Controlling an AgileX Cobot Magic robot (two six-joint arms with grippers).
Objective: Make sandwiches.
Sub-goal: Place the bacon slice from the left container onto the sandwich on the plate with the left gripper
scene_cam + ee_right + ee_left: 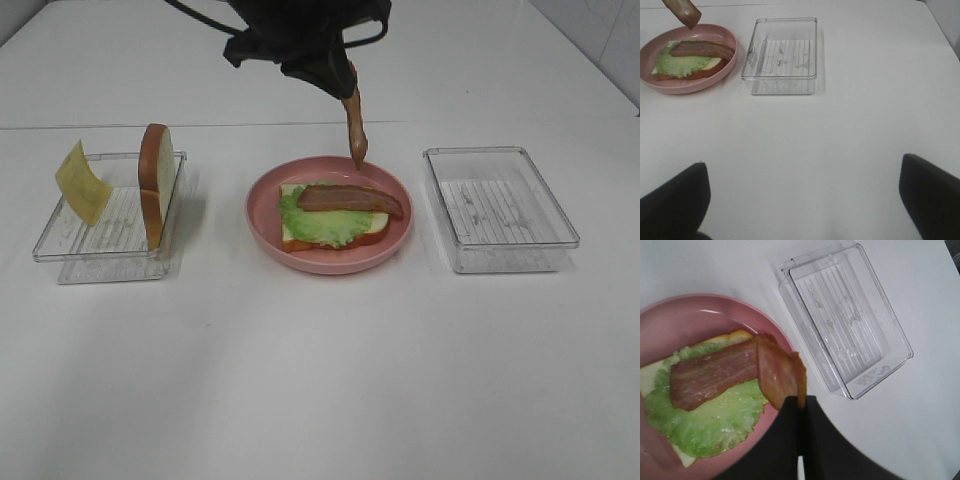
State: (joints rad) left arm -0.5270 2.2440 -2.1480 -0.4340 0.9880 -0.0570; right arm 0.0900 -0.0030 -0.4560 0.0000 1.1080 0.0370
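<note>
Plate (pixel 262 225) held bread (pixel 711 65), lettuce (pixel 315 228), one bacon strip (pixel 350 200). Left tool (pixel 801 407) clenched a second strip (pixel 354 125) above the far rim; right tool (pixel 802 170) stood released. Cheese (pixel 82 182) and second bread slice (pixel 155 185) sat unplaced in left tray (pixel 100 250).

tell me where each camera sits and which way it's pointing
Exterior high: mounted high off the arms, looking down at the pink plate between a stocked tray and an empty tray; the left gripper reaches in at the top, shut on a bacon strip.
Left wrist: on the left arm above the plate, looking down past its shut fingers at the half-built sandwich.
Right wrist: raised over the table, facing the empty tray and plate; the right gripper shows open.
Shared: all three show plate, empty tray and held strip.
</note>
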